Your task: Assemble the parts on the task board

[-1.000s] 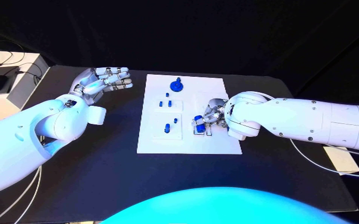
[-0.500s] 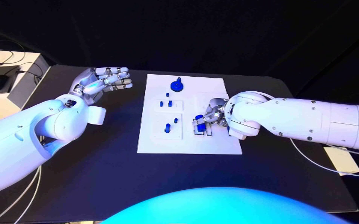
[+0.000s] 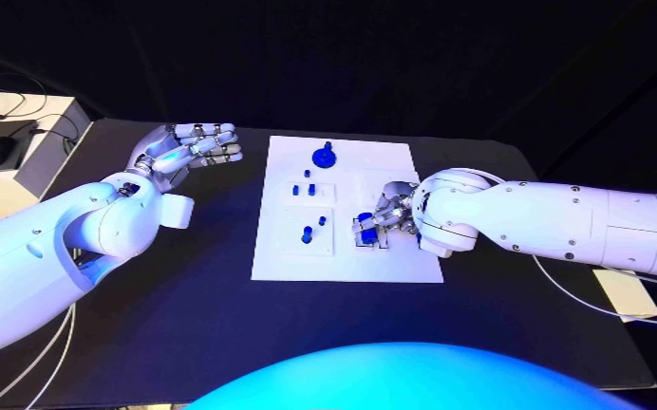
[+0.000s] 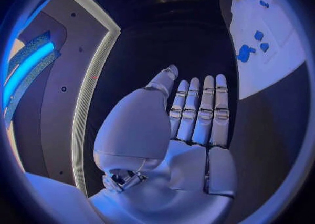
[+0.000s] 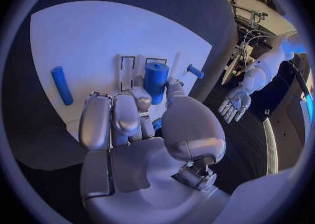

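The left hand (image 3: 188,149) hung above the black table (image 3: 164,287), off the left edge of the task board (image 3: 349,268), holding nothing. The left wrist view showed its fingers (image 4: 200,111) straight and side by side with the palm bare, the thumb set a little apart.

The white task board lay in the middle of the table. On its left half stood several small blue pegs (image 3: 307,233), some in a raised square panel. Near the far edge of the board sat a round blue knob (image 3: 325,156).

Over the right half of the board the right hand (image 3: 387,215) was raised, its fingers curled in around a blue cylinder (image 5: 156,79). In the right wrist view that cylinder stood upright between the thumb and the fingers (image 5: 128,116), just beside two slots (image 5: 128,71) in the board. A blue rod (image 5: 61,84) lay flat on the board apart from the hand, and a short blue peg (image 5: 195,71) lay on the other side of the slots.
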Controlling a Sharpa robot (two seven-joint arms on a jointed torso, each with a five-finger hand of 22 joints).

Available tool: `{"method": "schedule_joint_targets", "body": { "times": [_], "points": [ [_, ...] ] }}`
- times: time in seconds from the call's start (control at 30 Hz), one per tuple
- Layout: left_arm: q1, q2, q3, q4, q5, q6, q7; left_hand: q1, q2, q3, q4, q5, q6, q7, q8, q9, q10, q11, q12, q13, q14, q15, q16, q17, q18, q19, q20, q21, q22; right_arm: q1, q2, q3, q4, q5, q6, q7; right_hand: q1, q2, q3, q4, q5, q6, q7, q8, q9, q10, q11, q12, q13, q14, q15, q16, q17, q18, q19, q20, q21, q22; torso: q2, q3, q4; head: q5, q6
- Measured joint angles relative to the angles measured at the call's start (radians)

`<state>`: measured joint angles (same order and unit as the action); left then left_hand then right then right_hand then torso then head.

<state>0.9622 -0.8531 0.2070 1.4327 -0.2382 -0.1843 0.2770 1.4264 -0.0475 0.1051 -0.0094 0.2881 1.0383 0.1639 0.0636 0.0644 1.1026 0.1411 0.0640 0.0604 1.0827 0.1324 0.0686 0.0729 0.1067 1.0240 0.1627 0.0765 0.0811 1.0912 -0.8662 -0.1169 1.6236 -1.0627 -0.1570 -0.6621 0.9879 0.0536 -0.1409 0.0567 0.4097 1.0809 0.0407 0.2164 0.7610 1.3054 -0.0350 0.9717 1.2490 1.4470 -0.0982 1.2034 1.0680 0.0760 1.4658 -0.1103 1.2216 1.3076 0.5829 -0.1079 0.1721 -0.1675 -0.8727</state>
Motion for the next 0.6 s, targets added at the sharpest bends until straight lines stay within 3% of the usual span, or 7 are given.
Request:
{"method": "schedule_joint_targets", "body": {
  "times": [0.6],
  "points": [
    [0.000, 0.000, 0.000, 0.000, 0.000, 0.001, -0.001, 0.000, 0.000, 0.000, 0.000, 0.000, 0.000, 0.000, 0.000, 0.000, 0.000, 0.000, 0.000, 0.000, 0.000, 0.000, 0.000, 0.000, 0.000, 0.000, 0.000, 0.000, -0.001, -0.003, 0.001, -0.002, 0.000, -0.002, 0.004, -0.003, 0.000, 0.000, -0.003, 0.003, -0.002, -0.001, 0.001, -0.001, -0.002, -0.001, 0.002, 0.000, -0.002, 0.000, 0.000, 0.000, 0.000, 0.000, 0.000, 0.000, 0.000, 0.000, 0.000, -0.0011, 0.0012, -0.002, 0.000]
  ]
}}
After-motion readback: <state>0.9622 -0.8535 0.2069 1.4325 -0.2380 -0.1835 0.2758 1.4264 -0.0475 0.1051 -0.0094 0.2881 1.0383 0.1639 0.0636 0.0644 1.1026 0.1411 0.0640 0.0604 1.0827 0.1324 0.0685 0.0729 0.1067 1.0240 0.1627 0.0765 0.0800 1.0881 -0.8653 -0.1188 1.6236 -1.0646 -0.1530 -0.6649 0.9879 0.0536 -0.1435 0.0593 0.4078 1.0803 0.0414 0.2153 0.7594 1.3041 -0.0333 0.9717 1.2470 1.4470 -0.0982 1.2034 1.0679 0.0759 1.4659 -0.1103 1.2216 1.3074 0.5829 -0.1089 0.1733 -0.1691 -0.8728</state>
